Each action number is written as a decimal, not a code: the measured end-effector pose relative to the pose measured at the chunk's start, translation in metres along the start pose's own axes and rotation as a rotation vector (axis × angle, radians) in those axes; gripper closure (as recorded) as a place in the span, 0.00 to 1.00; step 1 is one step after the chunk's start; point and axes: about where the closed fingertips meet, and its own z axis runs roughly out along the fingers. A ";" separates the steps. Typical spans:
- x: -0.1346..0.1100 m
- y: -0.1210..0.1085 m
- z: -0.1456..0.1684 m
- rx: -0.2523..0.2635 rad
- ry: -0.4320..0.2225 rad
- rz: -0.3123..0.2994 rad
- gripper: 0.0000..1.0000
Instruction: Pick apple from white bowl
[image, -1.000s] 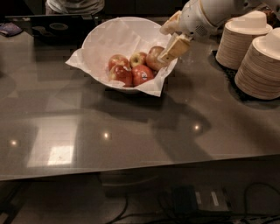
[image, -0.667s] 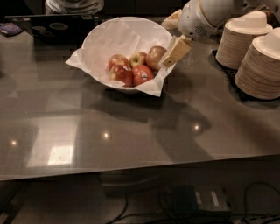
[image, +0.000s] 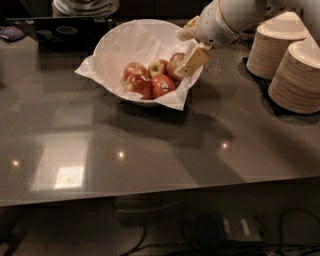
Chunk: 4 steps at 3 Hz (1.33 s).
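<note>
Compared with a second ago, the gripper (image: 184, 54) has dipped a little lower and further left, deeper over the right side of the white bowl (image: 111, 37). Its fingers (image: 194, 56) are spread with a gap between them, and I judge they hold nothing yet. The nearer one now overlaps the apple (image: 172, 64), so I read this as the end of the approach, with the closing step not yet done.

The apple sits at the right rear of the pile in the bowl, against the paper lining (image: 165, 102). The small yellow-red apple (image: 157, 67) is just to its left and the stickered red apple (image: 162, 85) is in front. It looks roughly round, so I see no real long axis. The finger hides its stem end, so I cannot tell which way it points.
</note>
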 end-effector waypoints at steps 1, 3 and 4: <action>0.003 0.000 0.010 -0.014 0.013 0.003 0.30; 0.018 0.000 0.029 -0.045 0.042 0.025 0.29; 0.026 -0.001 0.036 -0.054 0.053 0.037 0.29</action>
